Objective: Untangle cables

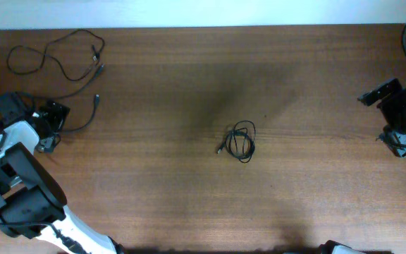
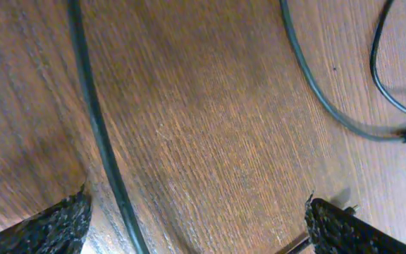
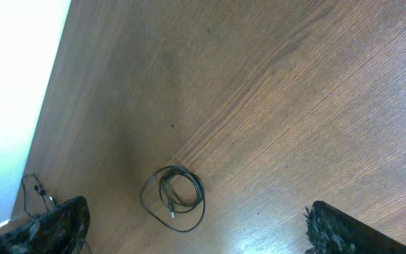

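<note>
Small coiled black cable bundle: overlapping loops too small to separate into strands. Thin black cord, left wrist view: cut off at 12 and 6 o'clock.

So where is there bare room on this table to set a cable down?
Free: the wide table stretch between the coiled cable and the right claw; the whole near strip in front of it. Crowded: the far-left corner, where loose cables lie at the open left claw.

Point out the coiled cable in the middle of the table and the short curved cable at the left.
coiled cable (image 1: 242, 142), overhead view, middle of the coil.
short curved cable (image 1: 96, 98), overhead view, its upper plug end.
</note>
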Robot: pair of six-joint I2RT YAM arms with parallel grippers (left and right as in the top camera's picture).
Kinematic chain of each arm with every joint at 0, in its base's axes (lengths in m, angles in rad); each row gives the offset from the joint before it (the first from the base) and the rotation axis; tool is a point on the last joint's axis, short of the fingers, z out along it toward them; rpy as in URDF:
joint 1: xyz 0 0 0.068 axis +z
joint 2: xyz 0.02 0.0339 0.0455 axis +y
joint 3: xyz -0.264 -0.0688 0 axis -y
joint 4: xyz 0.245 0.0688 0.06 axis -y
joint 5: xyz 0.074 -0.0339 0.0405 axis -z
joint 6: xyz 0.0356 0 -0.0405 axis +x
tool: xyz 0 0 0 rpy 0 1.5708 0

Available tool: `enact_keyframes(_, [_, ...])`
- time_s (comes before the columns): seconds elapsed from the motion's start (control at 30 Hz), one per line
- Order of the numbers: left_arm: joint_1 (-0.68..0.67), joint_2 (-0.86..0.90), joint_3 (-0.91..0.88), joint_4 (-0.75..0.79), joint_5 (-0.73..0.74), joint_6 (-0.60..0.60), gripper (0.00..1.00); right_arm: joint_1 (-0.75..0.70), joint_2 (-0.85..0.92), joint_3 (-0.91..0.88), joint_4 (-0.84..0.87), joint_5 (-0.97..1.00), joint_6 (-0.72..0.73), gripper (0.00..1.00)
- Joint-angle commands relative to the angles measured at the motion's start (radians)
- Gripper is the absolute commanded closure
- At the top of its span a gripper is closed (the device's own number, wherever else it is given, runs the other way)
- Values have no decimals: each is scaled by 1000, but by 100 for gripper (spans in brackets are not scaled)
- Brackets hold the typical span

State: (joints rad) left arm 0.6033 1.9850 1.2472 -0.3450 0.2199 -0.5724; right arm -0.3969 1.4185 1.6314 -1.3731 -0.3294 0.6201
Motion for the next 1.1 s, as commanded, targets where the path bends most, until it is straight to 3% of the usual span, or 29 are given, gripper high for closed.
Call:
enact_keyframes(0.0, [-1, -33, 42, -49, 13, 44, 1, -3, -4, -5, 1, 9, -11, 1])
enact_keyframes(0.2, [-18, -118, 175, -178, 12, 43, 0, -3, -4, -5, 1, 9, -11, 2])
enact_keyframes(0.33, [-65, -155, 261, -183, 8, 33, 16, -3, -4, -5, 1, 9, -11, 1])
enact_keyframes(0.47, [-119, -152, 279, -162, -113, -110, 29, -3, -4, -5, 0, 9, -11, 1])
enact_keyframes(0.57, [-174, -116, 279, -100, -213, -124, 41, -3, -4, -5, 0, 9, -11, 1])
enact_keyframes(0.67, [-222, -43, 279, 2, -264, -101, 42, -3, -4, -5, -1, 9, -11, 1])
enact_keyframes(0.77, [-249, 27, 279, 106, -269, 97, 39, -3, -4, -5, -8, 9, -11, 1])
enact_keyframes(0.8, [-254, 59, 279, 151, -269, 242, 40, -3, -4, -5, -11, 9, -11, 2])
enact_keyframes(0.97, [-253, 126, 279, 225, -269, 550, 64, -3, -4, -5, -11, 9, -11, 1])
enact_keyframes(1.07, [-252, 143, 279, 247, -269, 624, 83, -3, -4, -5, -11, 9, -11, 2])
